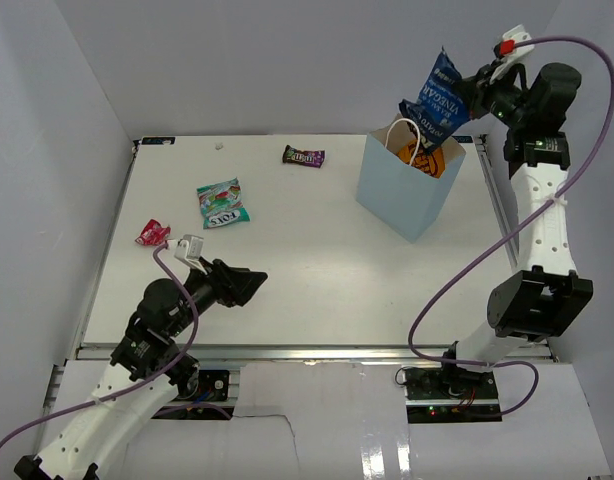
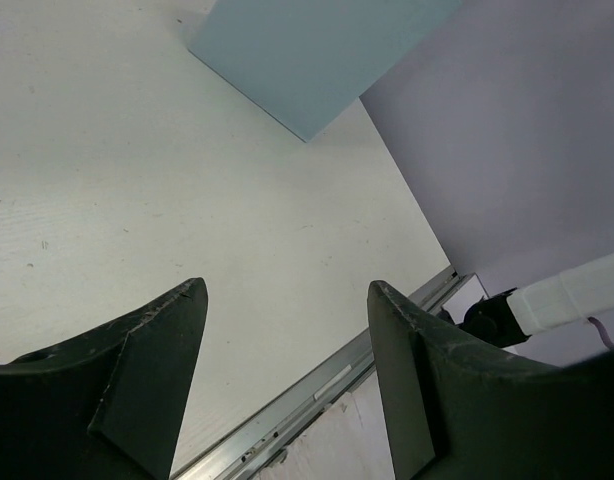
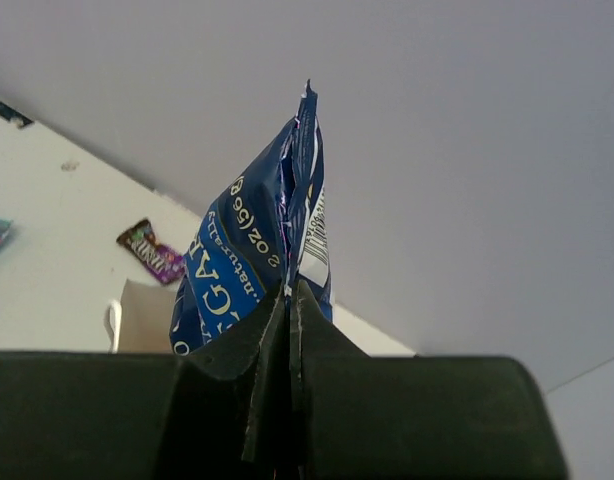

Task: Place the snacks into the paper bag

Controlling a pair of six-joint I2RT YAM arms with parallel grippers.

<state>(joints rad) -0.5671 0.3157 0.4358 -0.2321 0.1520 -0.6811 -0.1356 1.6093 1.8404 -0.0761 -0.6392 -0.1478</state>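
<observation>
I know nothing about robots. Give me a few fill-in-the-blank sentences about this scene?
1. The right end effector holds a dark ____ chip bag above the paper bag.
2. Inside the paper bag sits an ____ packet.
3. The left end effector is open and holds ____.
4. The red wrapper lies nearest the ____ end effector.

Missing words: blue; orange; nothing; left

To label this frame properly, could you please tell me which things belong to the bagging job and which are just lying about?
Job: paper bag; orange chip bag inside it; dark blue bag, in the shut jaws of the right gripper; teal-white bag; purple candy pack; red-pink wrapper.
Not the job: purple cables; small white speck near the far edge.
</observation>
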